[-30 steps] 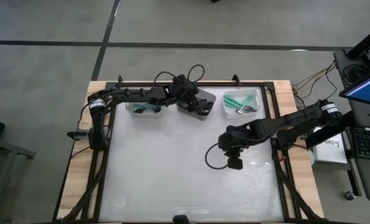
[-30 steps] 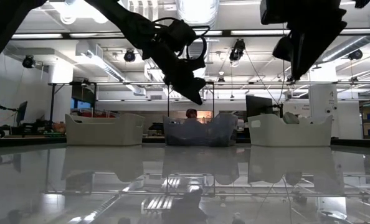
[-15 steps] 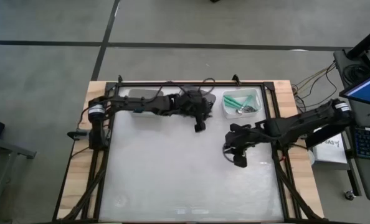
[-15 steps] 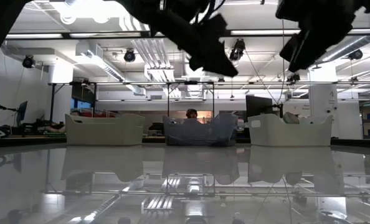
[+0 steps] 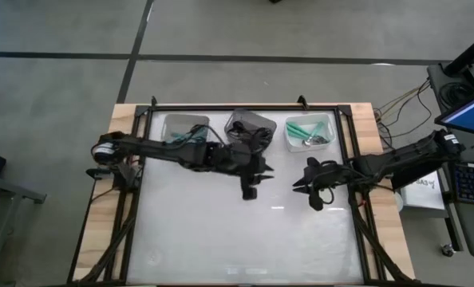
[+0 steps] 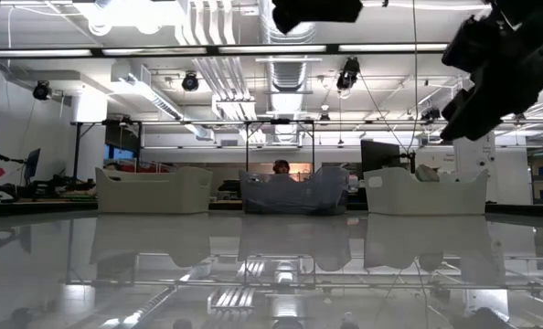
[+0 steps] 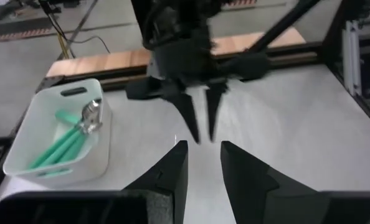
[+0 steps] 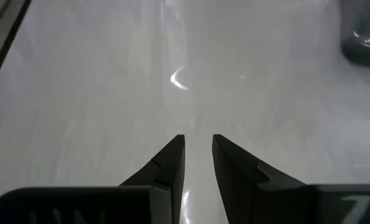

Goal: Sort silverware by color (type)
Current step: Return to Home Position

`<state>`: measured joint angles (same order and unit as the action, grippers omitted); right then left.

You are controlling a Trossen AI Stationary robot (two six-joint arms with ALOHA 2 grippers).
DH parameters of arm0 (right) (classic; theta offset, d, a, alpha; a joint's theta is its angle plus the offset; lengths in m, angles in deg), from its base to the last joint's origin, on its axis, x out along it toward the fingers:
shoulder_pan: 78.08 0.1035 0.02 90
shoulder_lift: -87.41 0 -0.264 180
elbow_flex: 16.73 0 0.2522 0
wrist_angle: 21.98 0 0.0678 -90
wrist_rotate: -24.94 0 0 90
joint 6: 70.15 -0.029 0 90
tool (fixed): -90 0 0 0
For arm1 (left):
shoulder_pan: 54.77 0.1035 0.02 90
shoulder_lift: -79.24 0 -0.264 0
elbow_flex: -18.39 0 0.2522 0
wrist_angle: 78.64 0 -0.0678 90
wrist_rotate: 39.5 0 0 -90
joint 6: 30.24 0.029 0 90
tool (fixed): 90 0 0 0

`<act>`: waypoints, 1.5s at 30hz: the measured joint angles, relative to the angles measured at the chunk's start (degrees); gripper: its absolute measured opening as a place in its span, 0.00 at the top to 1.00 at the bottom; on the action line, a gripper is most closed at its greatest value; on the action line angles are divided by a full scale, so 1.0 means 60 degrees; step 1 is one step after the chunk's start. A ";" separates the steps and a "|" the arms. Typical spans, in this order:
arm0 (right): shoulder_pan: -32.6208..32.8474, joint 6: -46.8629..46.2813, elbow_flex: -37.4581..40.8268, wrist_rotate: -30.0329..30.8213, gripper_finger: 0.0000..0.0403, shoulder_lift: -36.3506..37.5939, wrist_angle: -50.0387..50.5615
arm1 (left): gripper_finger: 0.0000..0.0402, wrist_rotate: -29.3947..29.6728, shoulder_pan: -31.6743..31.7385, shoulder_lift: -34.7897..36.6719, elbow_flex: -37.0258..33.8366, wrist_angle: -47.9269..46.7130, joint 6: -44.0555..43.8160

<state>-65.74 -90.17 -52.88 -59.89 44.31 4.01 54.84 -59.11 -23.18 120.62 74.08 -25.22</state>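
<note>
Now your left gripper [image 7: 203, 149] and right gripper [image 8: 197, 140] hang empty, narrowly parted; green-handled spoons [image 5: 299, 127] at one o'clock look light, stiff, slick: pinch mid-handle.

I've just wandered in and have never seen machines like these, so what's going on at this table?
The job is sorting small spoons into bins at the table's far edge. Teal-green-handled spoons lie in the white rectangular plastic bin, which sits beside a dark plastic bin. The dark left arm and the right arm hover over the white tabletop, facing each other. Their jaws are slightly apart and hold nothing.
</note>
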 joint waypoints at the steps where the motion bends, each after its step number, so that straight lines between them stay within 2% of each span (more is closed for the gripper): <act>1: 0.0000 -0.0071 0.0207 0.0065 0.82 0.0123 -0.0194 | 0.80 0.0118 -0.0123 0.0105 -0.0013 -0.0214 -0.0040; 6: 0.0000 -0.0452 0.1336 0.0154 0.82 0.0683 -0.1654 | 0.80 0.0615 -0.0551 0.0666 -0.0282 -0.1047 -0.0670; 15: 0.0000 -0.1046 0.3200 0.0172 0.82 0.0934 -0.4093 | 0.80 0.2519 -0.1142 0.1500 -0.1174 -0.2404 -0.2198; 17: 0.0000 -0.1174 0.3538 0.0171 0.82 0.0934 -0.4612 | 0.80 0.2885 -0.1309 0.1837 -0.1635 -0.2403 -0.2609; 23: 0.0000 -0.1187 0.3613 0.0392 0.82 0.0932 -0.4636 | 0.80 0.4693 -0.1999 0.3208 -0.3424 -0.2275 -0.3946; 26: 0.0000 -0.1075 0.3613 0.0442 0.82 0.0948 -0.4645 | 0.80 0.5165 -0.2357 0.4080 -0.4545 -0.1932 -0.4535; 34: 0.0000 -0.1062 0.3616 0.0972 0.82 0.0923 -0.4586 | 0.80 0.5357 -0.2844 0.6025 -0.7960 -0.0107 -0.5569; 39: 0.0000 -0.1060 0.3616 0.1144 0.82 0.0919 -0.4585 | 0.80 0.5026 -0.2874 0.6586 -1.0114 0.1919 -0.5600; 45: 0.0000 -0.1062 0.3616 0.1140 0.82 0.0923 -0.4582 | 0.80 0.4666 -0.2870 0.6792 -1.2453 0.5085 -0.5530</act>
<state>-65.74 -96.54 -31.18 -53.05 49.85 -23.49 82.83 -76.33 17.57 45.90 104.59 -58.40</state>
